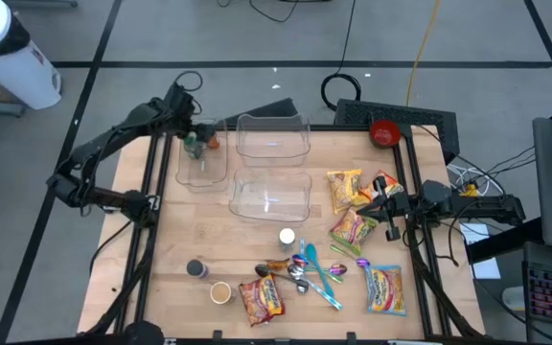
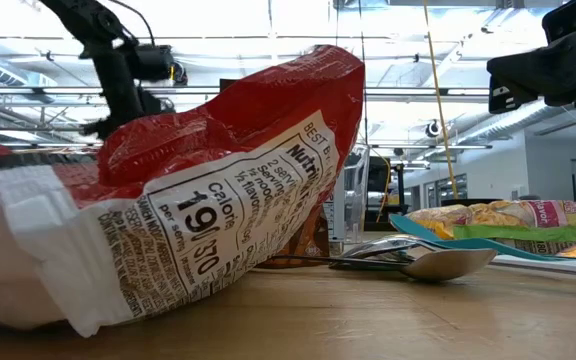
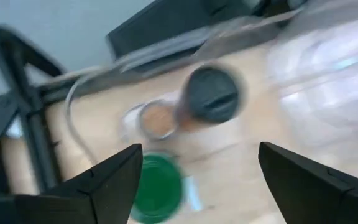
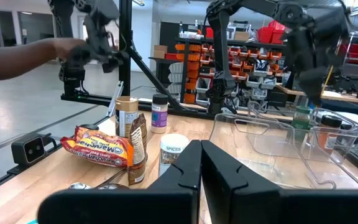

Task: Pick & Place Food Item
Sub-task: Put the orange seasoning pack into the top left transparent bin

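1. Left end effector (image 1: 197, 134): positioned over the left clear container (image 1: 202, 158) at the bench's (image 1: 180, 240) far left. In the left wrist view its fingers (image 3: 107, 180) are spread wide with nothing between them; judged released. Below them, inside the container, a green-lidded jar (image 3: 157, 186), a dark-lidded jar (image 3: 211, 93) and a brown-topped one (image 3: 157, 119) are seen. These are taken as the task's food items, placed there because this bin serves as the drop point.

2. Two more clear containers (image 1: 272, 134), (image 1: 271, 194): set just beside the first, toward the middle; nothing is seen in them, presumably kept for later items.

3. Front-edge items: a small dark jar (image 1: 196, 269), a tan-lidded cup (image 1: 220, 292), a red snack packet (image 1: 262, 297). In the low view the packet's (image 2: 168, 200) printing is readable in part: "Nutri…", "190/370", "Calorie". A white-lidded jar (image 1: 287, 237) is marked "SPICES" in the right wrist view (image 4: 174, 152).

4. Spoons (image 1: 305, 273), metal and teal: lying loose by the packet, apparently unsorted.

5. Yellow noodle packets (image 1: 345, 187), (image 1: 384, 289): scattered on the right half, within the right arm's reach; lettering not legible.

6. Right end effector (image 1: 379, 203): held well above the right-hand packets, fingers (image 4: 194, 168) clenched together, nothing grasped; judged waiting.

7. Red bowl (image 1: 384, 132): at the far right corner.
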